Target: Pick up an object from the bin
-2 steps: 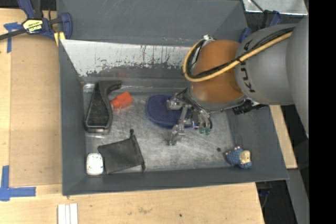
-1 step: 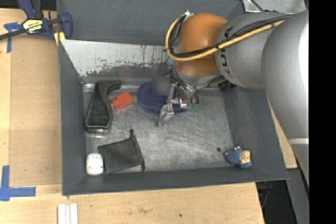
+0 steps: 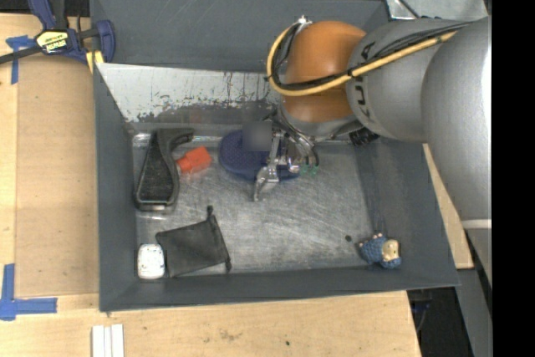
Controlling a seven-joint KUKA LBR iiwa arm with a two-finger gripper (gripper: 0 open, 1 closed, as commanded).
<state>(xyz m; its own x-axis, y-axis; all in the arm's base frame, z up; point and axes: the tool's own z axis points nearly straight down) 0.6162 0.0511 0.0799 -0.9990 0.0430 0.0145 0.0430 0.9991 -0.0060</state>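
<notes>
Blue rounded object point(image 3: 238, 155): dark blue, dome-ish lump on the bin point(image 3: 115, 205) floor at back-middle, close under the back wall. Gripper point(image 3: 272, 174) is down at its right edge and overlaps it from this angle. Can't tell if they touch. Can't tell whether the gripper is open or closed either: the wrist's orange cover point(image 3: 322, 67) and the grey arm point(image 3: 435, 88) sit right above and hide most of it. A yellow cable point(image 3: 393, 56) runs across the arm and loops round the cover.

Neighbours:
- Small orange-red piece point(image 3: 194, 161) just left of the blue object, with a narrow gap between them.
- Long black brush-like thing point(image 3: 156, 173) left of that, lying front-to-back along the left wall, near the orange-red piece.
- Tiny green spot point(image 3: 311, 170) just right of the gripper. Too small to say what it is, or whether it belongs to the robot.

So the blue object is hemmed in by the back wall behind, the orange-red piece on the left and the gripper on the right. Its front side faces scratched metal floor.

Rest of the bin, all lying singly:
- Front-left: flat black pouch or cloth point(image 3: 195, 247), crumpled, one corner poking up toward the middle.
- Front-left corner: small white boxy item point(image 3: 150, 261) just beside the pouch. Touching or barely apart, can't tell.
- Front-right corner: small blue-and-yellow figure point(image 3: 380, 250), well apart from everything else and from the gripper.

Arm comes in from the right and covers the bin's back-right corner.
</notes>
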